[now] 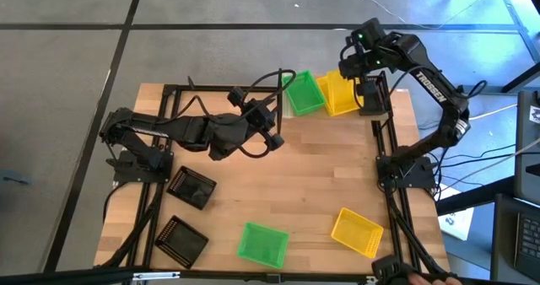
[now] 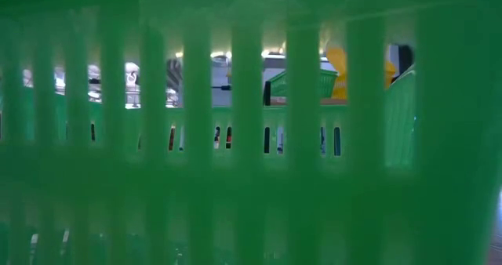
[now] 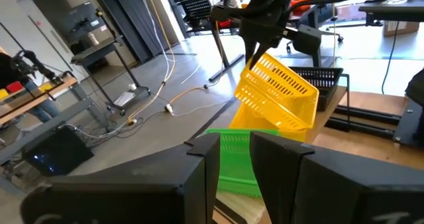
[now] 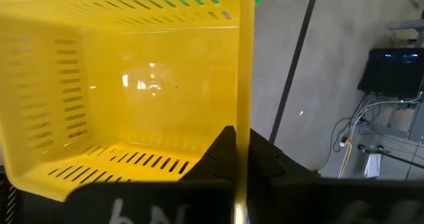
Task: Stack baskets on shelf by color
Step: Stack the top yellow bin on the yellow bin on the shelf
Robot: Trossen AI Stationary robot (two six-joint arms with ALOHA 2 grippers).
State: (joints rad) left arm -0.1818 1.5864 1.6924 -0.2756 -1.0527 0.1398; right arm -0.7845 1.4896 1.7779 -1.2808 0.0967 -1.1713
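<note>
My right gripper [image 1: 352, 76] is shut on a yellow basket [image 3: 278, 95] and holds it tilted over the shelf [image 3: 329, 116] at the table's far right. A second yellow basket [image 3: 262, 130] sits right under it. A green basket [image 1: 304, 93] stands to their left on the shelf and a black basket [image 3: 322, 85] to their right. My left gripper [image 1: 274, 135] hangs level over the table's middle, pointing at the green basket [image 3: 236, 161], open with nothing between its fingers. My right gripper pinches one side wall of the yellow basket at its rim [image 4: 244, 128], one finger [image 4: 218, 154] inside the basket and one outside. The fingers come slanting down from above. The basket hangs tilted; whether its low edge touches the yellow basket beneath, I cannot tell.
On the near half of the table lie two black baskets [image 1: 191, 186] [image 1: 181, 239], a green one [image 1: 261, 243] and a yellow one [image 1: 356, 231]. The green one's mesh wall [image 2: 251, 139] fills the low view. Black frame posts [image 1: 384, 142] run along the table's sides.
</note>
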